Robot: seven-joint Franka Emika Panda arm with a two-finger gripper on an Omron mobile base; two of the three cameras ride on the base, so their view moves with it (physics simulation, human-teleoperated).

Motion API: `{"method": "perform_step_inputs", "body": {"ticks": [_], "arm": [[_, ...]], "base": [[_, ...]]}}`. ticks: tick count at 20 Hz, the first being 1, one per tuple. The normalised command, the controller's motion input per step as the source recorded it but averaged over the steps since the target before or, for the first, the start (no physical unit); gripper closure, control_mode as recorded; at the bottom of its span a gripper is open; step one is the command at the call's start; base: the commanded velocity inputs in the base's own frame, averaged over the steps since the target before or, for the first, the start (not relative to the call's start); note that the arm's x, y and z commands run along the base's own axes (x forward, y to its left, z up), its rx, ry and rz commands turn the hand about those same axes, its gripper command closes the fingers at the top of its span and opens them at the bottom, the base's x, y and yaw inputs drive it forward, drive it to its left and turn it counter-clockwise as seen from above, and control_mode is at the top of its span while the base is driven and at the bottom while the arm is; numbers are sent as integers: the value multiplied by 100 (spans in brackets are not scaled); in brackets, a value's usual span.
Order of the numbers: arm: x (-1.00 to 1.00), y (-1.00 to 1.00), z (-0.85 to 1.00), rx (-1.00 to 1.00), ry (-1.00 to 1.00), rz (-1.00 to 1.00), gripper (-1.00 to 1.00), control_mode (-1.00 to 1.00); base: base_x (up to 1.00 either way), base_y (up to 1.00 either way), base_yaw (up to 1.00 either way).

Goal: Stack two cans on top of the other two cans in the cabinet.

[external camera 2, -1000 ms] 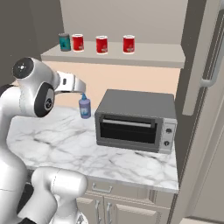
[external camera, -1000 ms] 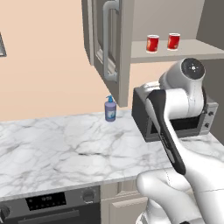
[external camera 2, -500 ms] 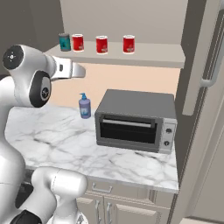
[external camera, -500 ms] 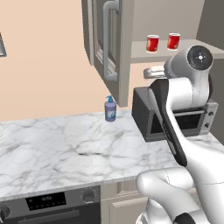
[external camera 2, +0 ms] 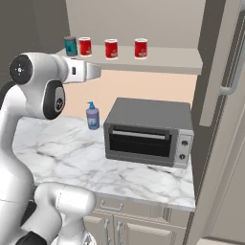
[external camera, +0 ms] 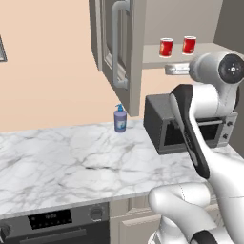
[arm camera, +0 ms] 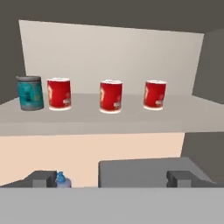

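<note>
The pincer [arm camera: 112,178] is spread wide and empty, its two dark fingertips [arm camera: 40,177] low in the hand view, aimed at the cabinet shelf [arm camera: 131,116] from just below its level. On that shelf stand a teal can [arm camera: 30,92] at the far left, a red can [arm camera: 59,93] just beside it, then a middle red can [arm camera: 111,96] and a right red can [arm camera: 155,94], each well apart. Nothing is stacked yet.

Here's the danger: the left red can sits so close to the teal one that a finger could clip the teal can and knock it over. A reach that rises too little might catch the shelf's front edge. Grip a can too high, I'd say, and it could tilt when set on another. Below, the toaster oven [external camera 2: 148,130] and blue soap bottle [external camera 2: 92,116] on the marble worktop [external camera 2: 72,158] wait under any dropped can. The open cabinet door [external camera: 116,47] looks near the arm's swing.
</note>
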Motion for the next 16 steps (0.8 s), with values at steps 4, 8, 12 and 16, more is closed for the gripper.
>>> {"method": "perform_step_inputs", "body": {"ticks": [4,8,12,16], "arm": [[16,-14,8,13,-3,1,-100,-100],[12,-5,20,17,-1,2,-100,-100],[12,0,20,14,0,2,-100,-100],[21,0,17,7,0,0,-100,-100]], "base": [[0,0,0],[0,0,0],[0,0,0],[0,0,0]]}}
